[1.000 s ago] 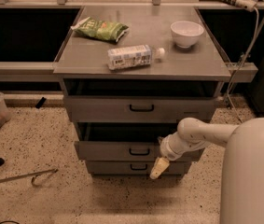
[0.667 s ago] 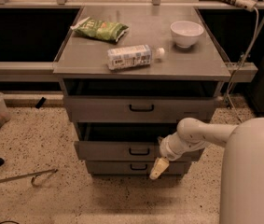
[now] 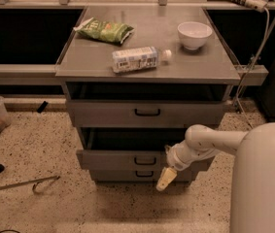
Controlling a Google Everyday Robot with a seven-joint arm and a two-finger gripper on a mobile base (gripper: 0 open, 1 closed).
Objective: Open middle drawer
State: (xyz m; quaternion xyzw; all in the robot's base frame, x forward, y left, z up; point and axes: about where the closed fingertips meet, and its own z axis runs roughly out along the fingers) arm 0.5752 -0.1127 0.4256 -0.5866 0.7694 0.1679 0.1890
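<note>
White rounded arm (image 3: 210, 142) and body (image 3: 263, 178), cream end effector (image 3: 162, 179) low, centre-right.

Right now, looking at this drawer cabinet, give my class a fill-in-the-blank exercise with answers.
The cabinet has ___ drawers. The gripper hangs in front, lower than the middle drawer, pointing ___ at the floor. On top, the bottle lies on its ___.
Answers: three; down; side.

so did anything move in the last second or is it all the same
Something moved a little. The gripper has moved slightly outward, still in front of the right part of the bottom drawer. The middle drawer sits slightly further out than before. The bag, bottle and bowl on top have not moved.
</note>
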